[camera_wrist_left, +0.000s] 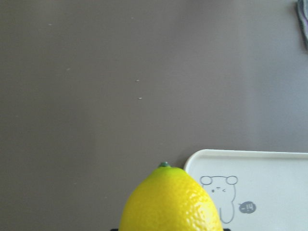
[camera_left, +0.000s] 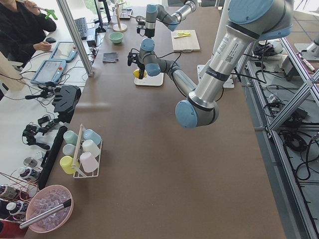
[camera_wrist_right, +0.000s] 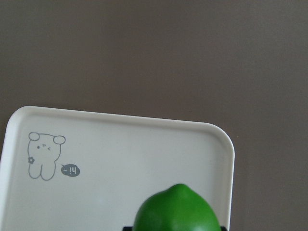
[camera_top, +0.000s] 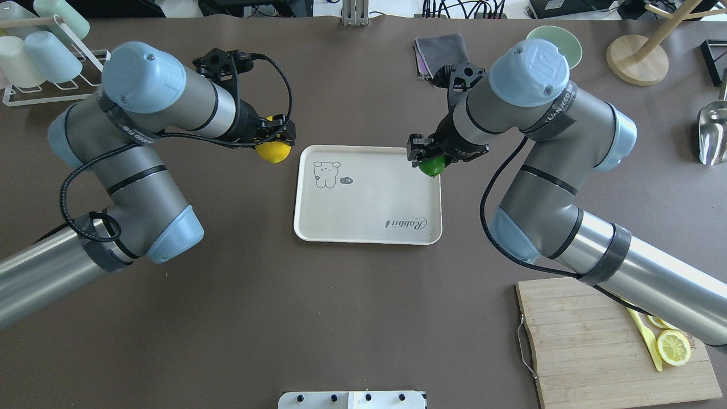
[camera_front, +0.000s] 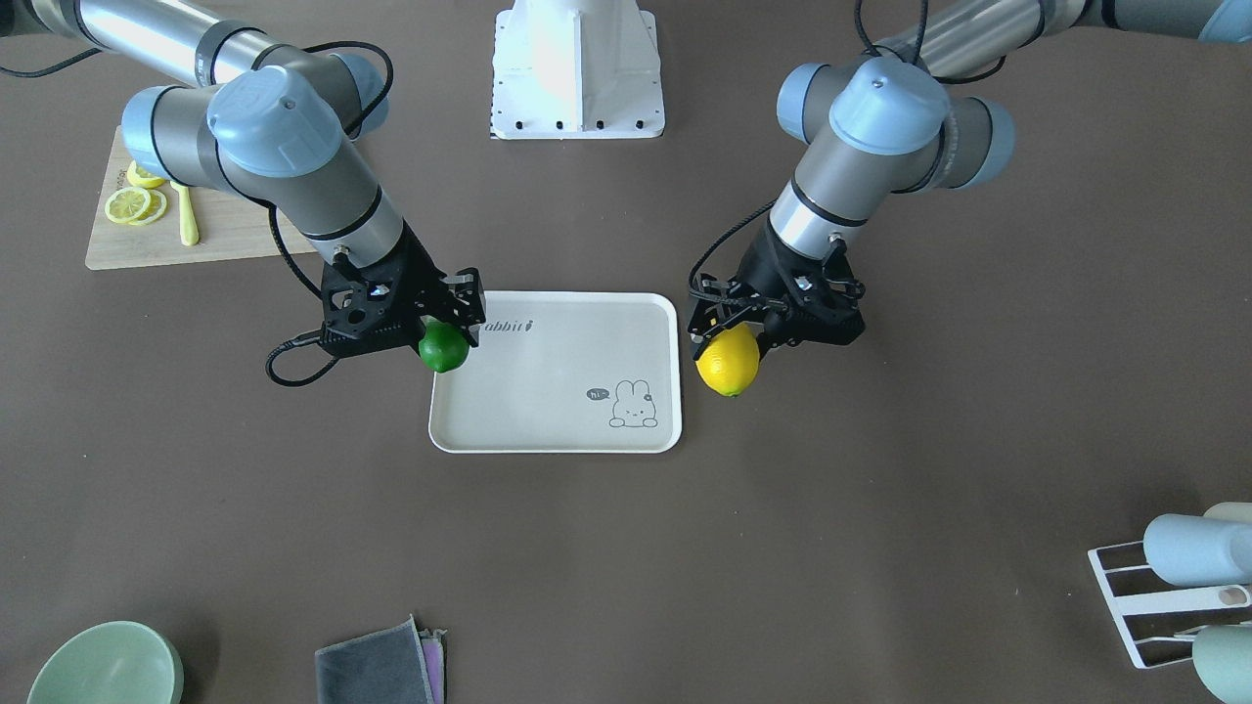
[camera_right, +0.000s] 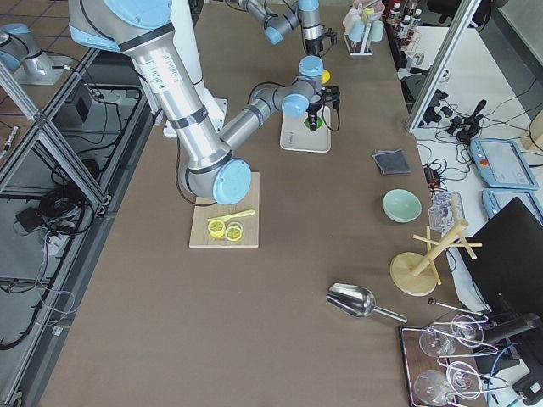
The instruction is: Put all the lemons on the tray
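The cream tray with grey "Rabbit" lettering lies at the table's middle, with nothing on it. My left gripper is shut on the yellow lemon and holds it above the table just beside the tray's bunny-end edge. My right gripper is shut on the green lemon and holds it above the tray's corner at the opposite side. Both wrist views show the tray below.
A wooden cutting board with lemon slices and a yellow knife lies near my right arm's base. A cup rack, a folded grey cloth, a green bowl and a metal scoop stand along the far edge.
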{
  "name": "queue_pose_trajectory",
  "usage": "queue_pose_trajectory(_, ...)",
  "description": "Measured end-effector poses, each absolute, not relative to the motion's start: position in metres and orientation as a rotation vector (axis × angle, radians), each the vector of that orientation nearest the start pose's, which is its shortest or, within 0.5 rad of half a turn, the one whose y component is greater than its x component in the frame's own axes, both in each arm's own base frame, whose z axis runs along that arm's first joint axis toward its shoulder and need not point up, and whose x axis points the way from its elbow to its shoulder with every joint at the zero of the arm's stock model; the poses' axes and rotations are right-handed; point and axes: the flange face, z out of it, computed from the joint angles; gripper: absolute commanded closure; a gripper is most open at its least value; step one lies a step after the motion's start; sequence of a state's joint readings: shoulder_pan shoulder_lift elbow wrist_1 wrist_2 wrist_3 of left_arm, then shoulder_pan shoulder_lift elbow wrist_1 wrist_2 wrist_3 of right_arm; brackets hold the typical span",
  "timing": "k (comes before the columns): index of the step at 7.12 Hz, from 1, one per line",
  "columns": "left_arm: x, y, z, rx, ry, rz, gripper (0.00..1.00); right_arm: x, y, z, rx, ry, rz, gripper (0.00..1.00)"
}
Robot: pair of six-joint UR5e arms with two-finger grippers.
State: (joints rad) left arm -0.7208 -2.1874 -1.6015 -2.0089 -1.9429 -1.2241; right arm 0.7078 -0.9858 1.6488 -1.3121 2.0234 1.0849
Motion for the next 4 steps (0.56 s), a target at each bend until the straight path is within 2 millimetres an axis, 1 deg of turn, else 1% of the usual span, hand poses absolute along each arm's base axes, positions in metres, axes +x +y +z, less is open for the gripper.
queue_pose_trajectory(1, 0.469, -0.531, 0.220, 0.249, 1.089, -0.138, 1.00, -0.465, -0.503, 0.247, 0.164, -0.979, 0.001, 1.00)
queue_pose_trajectory(2, 0.484, -0.534, 0.218, 0.247, 1.078, -0.143, 1.00, -0.473, -0.499, 0.245, 0.167, -0.976, 0.002, 1.00)
queue_pose_trajectory(3, 0.501, -0.532, 0.217, 0.257, 1.064, -0.148, 1.00, -0.478, -0.496, 0.245, 0.172, -0.971, 0.002, 1.00)
queue_pose_trajectory(4, 0.522, -0.523, 0.215, 0.259, 1.054, -0.150, 1.00, -0.482, -0.496, 0.248, 0.173, -0.963, 0.003, 1.00)
